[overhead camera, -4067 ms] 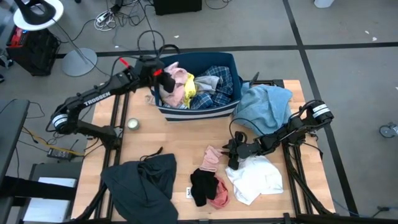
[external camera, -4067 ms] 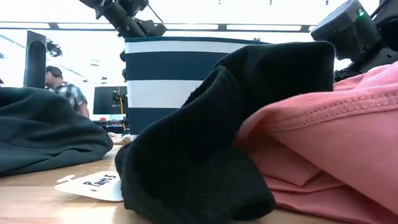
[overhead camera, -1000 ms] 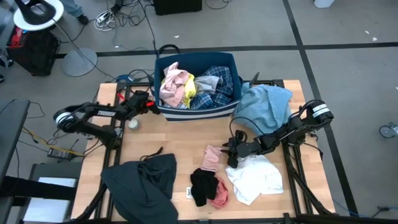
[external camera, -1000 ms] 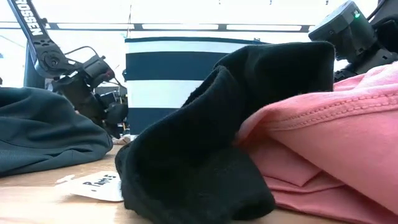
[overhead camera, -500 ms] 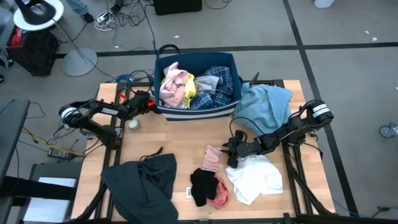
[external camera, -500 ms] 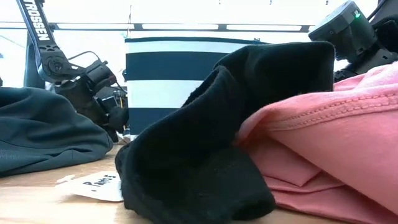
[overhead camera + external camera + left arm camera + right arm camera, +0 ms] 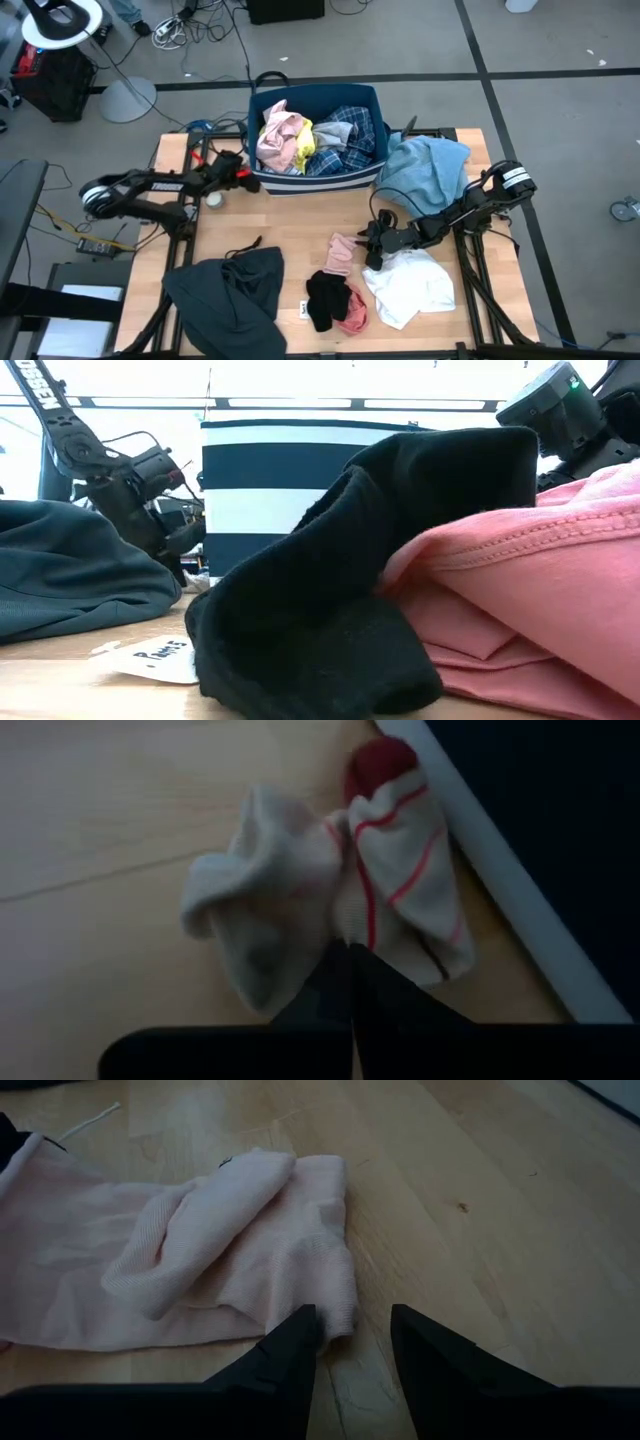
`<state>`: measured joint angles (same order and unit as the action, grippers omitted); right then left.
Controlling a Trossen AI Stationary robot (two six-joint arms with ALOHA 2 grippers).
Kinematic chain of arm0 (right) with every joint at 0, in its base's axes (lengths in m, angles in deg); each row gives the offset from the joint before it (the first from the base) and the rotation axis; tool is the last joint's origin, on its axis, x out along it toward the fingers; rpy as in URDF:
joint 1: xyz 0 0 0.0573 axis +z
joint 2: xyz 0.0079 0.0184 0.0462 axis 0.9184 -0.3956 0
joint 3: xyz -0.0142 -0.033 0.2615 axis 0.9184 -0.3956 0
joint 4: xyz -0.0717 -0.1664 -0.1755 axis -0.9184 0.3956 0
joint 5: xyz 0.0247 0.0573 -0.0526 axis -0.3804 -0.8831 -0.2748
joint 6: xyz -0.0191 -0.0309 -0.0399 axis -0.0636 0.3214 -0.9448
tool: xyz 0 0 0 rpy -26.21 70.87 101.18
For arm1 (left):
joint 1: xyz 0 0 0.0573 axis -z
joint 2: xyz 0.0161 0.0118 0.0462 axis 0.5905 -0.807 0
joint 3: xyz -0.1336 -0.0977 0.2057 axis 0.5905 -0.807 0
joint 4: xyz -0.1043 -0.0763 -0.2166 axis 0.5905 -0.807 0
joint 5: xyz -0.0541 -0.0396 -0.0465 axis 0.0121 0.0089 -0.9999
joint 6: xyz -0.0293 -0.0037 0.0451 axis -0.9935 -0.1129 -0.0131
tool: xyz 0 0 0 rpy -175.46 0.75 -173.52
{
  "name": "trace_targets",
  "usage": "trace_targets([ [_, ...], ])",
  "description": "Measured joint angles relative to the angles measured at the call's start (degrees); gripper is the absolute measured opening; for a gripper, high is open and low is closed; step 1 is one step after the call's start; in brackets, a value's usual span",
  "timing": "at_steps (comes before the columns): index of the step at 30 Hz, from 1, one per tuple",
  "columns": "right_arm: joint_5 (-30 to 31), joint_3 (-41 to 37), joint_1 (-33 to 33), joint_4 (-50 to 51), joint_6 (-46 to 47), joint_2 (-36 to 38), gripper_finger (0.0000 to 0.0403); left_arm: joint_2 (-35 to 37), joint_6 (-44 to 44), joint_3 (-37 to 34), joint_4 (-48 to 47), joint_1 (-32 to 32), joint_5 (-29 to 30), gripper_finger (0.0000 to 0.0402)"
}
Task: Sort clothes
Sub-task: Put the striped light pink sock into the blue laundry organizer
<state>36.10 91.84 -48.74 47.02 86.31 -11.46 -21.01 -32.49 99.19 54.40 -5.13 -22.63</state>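
Observation:
A balled white sock with red stripes [image 7: 330,900] lies on the table against the foot of the navy striped bin [image 7: 300,183]. My left gripper [image 7: 350,955] is shut at it, low beside the bin's left wall [image 7: 222,188]. Pink, yellow and plaid clothes [image 7: 310,135] fill the bin. A pale pink garment [image 7: 200,1260] lies flat mid-table. My right gripper [image 7: 355,1335] stands open at its corner, seen in the high view too [image 7: 372,240]. My left gripper's shut fingertips [image 7: 345,965] meet the sock at the crease between its two lobes [image 7: 345,935], slanting down from the table's left. The sock rests on the table. How much cloth lies between the tips, the fingers hide.
Around the table lie a light blue garment [image 7: 425,165] at the far right, a white one [image 7: 410,285], a black one [image 7: 325,298] on a coral pink one [image 7: 352,315], and a dark grey heap [image 7: 230,290] at the near left. A paper tag [image 7: 150,655] lies near the front.
My left gripper, low beside the bin, has shut at the white sock and tipped a little; the sock stays on the table.

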Motion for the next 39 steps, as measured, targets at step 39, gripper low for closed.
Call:
trace_targets([
  [39,-0.02,0.00,-0.60,0.02,-0.33,0.00,0.0132,31.23,5.18,36.09,-38.48,17.56,22.29,0.0000],
])
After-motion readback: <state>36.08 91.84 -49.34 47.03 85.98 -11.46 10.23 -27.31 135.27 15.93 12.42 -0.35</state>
